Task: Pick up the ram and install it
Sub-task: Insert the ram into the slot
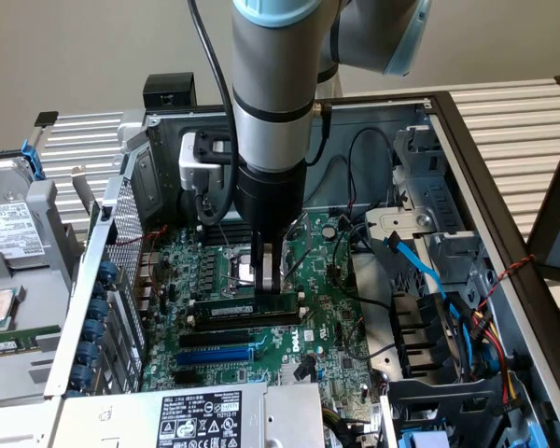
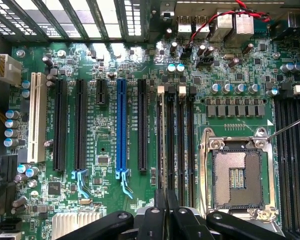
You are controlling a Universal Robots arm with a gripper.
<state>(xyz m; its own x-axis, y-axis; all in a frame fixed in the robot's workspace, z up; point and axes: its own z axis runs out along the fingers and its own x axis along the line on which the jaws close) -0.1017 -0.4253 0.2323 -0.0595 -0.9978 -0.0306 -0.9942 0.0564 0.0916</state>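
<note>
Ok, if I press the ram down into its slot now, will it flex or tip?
Probably stiff: the ram is a flat circuit board with chips. It is thin and stands on edge along the black slot, so an off-centre push could tilt it. The gripper pinches nearer one end, so it may rock.

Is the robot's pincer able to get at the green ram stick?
Yes, it seems so: the pincer sits right on the ram, closed on its top edge, with nothing between them.
</note>
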